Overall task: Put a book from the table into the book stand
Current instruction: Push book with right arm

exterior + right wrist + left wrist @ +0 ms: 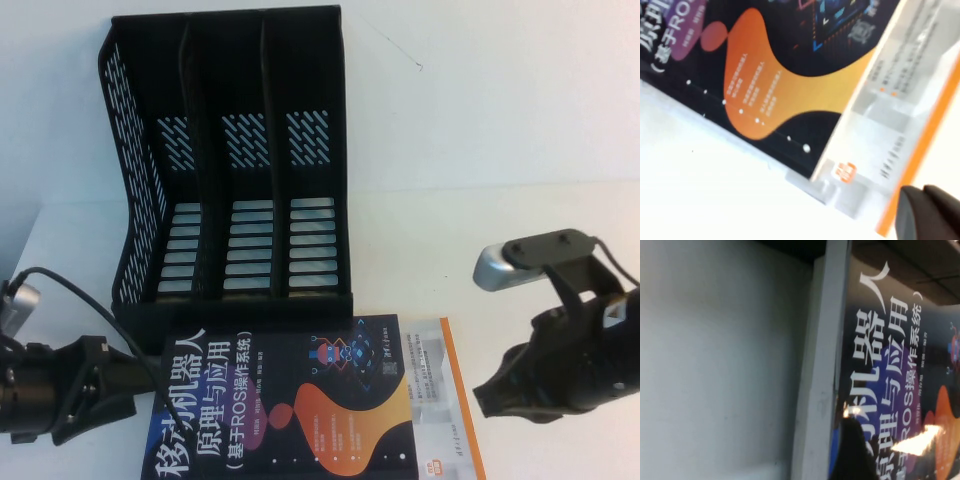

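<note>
Two books lie on the desk (520,130) before us: the dark book (290,400) rests partly over a white, orange-edged book (445,400), just in front of the black book stand (230,160). Our left hand (130,385) is at the dark book's left edge; our right hand (500,395) sits beside the white book. We cannot tell the left hand's grip; the right is shut on nothing.

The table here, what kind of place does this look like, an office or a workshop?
Probably an office-style desk for robot tests: a white table, a black book stand, two robotics books, with the left gripper and right gripper beside them.
</note>
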`<state>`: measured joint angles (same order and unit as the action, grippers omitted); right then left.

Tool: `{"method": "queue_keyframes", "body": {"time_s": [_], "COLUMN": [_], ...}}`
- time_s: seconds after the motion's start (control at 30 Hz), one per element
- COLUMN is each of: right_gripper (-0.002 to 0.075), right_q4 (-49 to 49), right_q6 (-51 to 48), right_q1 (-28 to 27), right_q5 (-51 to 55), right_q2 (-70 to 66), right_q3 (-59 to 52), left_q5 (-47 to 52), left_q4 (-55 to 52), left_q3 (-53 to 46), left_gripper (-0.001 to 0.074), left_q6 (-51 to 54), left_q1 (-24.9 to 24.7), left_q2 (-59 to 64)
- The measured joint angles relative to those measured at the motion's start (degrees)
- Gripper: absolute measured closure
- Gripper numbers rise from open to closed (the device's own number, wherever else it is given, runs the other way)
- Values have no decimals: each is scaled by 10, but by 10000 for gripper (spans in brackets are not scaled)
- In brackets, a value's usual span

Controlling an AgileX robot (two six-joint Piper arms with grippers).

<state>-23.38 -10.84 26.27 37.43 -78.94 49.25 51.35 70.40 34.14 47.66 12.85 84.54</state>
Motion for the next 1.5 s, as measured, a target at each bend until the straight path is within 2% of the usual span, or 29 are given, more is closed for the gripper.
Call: {"method": "queue_keyframes", "body": {"time_s": [0.2,0.47,0.83,1.1,1.5], "right_gripper": [718,718,718,718,718], "right_q4": [-55,-82,-95,-107,-114], "right_q6": [-26,-27,-28,-49,-56], "right_q1": [0,0,0,0,0], "right_q5": [-21,-39,-59,-56,-28], "right_q2": [-106,-190,-198,-222,-239], "right_q3": [35,52,52,72,93], "left_q5": [50,39,-9,-9,43], "left_q4": [50,59,29,26,54], "left_q3": [16,27,28,28,28], "left_gripper": [316,316,315,315,315], "left_q6": [45,51,20,17,47], "left_q1": [0,0,0,0,0], "left_q2": [70,95,97,98,162]}}
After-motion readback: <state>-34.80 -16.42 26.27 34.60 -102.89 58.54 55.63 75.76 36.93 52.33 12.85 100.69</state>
